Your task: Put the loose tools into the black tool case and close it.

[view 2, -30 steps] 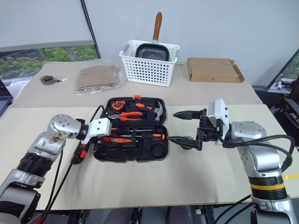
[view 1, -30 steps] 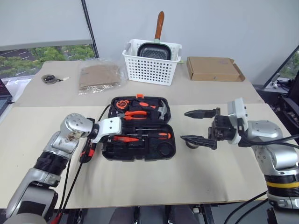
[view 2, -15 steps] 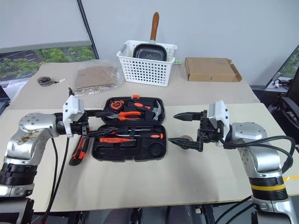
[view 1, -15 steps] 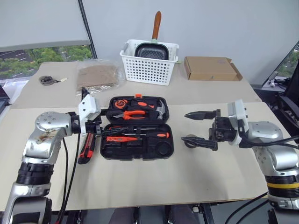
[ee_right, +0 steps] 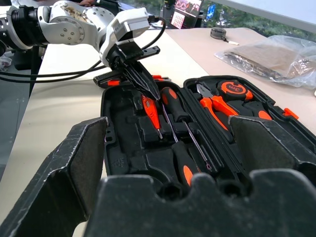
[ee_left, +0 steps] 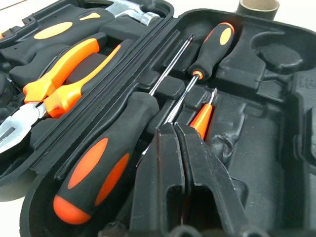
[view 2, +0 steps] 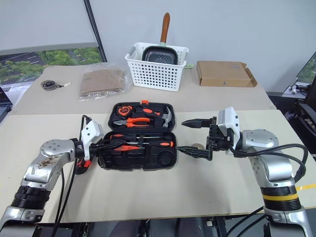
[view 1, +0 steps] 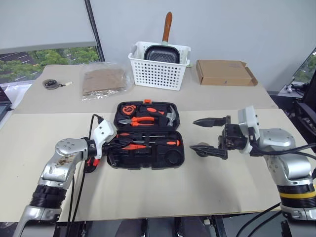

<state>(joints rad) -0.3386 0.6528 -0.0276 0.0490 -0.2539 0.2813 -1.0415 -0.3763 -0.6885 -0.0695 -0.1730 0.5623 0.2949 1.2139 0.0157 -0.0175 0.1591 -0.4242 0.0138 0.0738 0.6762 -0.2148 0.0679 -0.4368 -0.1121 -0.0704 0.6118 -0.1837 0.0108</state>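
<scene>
While tape ring [view 1: 200,149] sits out, basket [view 1: 159,69] stands behind case [view 1: 146,135].

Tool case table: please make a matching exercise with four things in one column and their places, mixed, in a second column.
Things:
1. black tool case
2. tape ring
3. utility knife
4. black square pan

Places:
a. in the white perforated basket
b. on the table left of the case
c. under the right claw
d. open, between the two arms

Pairs: 1-d, 2-c, 3-b, 4-a
</scene>
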